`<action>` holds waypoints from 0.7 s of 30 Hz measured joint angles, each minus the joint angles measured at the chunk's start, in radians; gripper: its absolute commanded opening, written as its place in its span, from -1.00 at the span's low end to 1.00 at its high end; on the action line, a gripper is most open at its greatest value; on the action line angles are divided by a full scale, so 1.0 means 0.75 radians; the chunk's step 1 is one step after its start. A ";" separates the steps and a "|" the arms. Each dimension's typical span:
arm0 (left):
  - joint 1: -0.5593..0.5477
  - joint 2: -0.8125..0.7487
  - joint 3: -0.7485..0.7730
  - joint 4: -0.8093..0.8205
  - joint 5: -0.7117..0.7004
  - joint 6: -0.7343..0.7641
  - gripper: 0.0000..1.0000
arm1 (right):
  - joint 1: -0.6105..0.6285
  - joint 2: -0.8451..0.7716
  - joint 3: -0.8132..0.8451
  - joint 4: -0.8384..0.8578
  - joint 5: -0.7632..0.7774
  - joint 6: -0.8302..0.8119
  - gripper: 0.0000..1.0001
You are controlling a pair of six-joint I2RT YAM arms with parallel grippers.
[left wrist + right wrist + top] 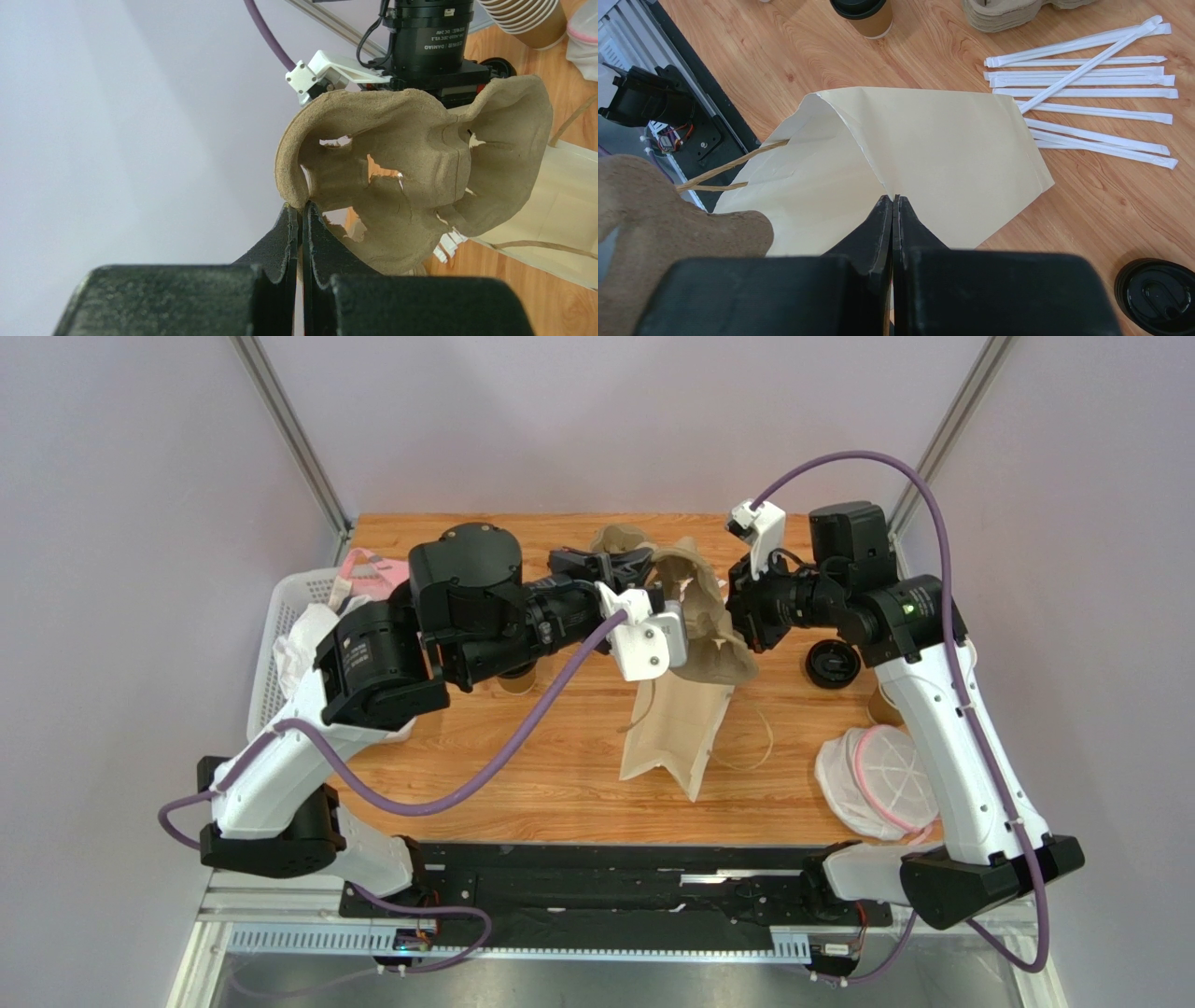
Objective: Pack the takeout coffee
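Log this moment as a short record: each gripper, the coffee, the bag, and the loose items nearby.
left gripper: shut on the edge of a pulp cup carrier, which is held off the table
right gripper: shut on an edge of the paper bag
paper bag: on the wooden table, handles toward the arm bases
takeout coffee: upright, lidded, outside the bag
loose black lid: on the table, apart from the bag
wrapped straws: spread beside the bag
status: coffee not yet packed

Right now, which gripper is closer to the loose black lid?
Right. The right gripper, pinching the bag, is on the same side of the bag as the lid. The left gripper, holding the tray, is across the bag from it.
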 measured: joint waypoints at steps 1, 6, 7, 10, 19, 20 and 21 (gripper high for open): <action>-0.007 0.004 -0.005 0.004 -0.003 0.011 -1.00 | 0.001 0.000 0.004 -0.001 0.004 0.001 -1.00; -0.020 -0.015 -0.135 0.038 -0.038 0.053 -1.00 | 0.001 -0.003 0.011 -0.001 0.007 0.013 -1.00; -0.020 -0.022 -0.186 0.041 -0.049 0.062 -1.00 | 0.001 -0.004 0.011 -0.001 0.007 0.014 -1.00; -0.023 -0.025 -0.285 0.041 -0.081 0.092 -1.00 | 0.001 -0.009 0.011 -0.001 0.005 0.018 -1.00; -0.165 -0.067 -0.478 0.102 -0.186 0.216 -1.00 | 0.002 -0.013 0.011 -0.001 -0.042 0.047 -1.00; -0.187 -0.074 -0.495 0.110 -0.192 0.225 -1.00 | 0.002 -0.013 0.011 -0.001 -0.049 0.049 -1.00; -0.204 -0.081 -0.512 0.121 -0.198 0.232 -1.00 | 0.002 -0.013 0.011 -0.001 -0.061 0.054 -1.00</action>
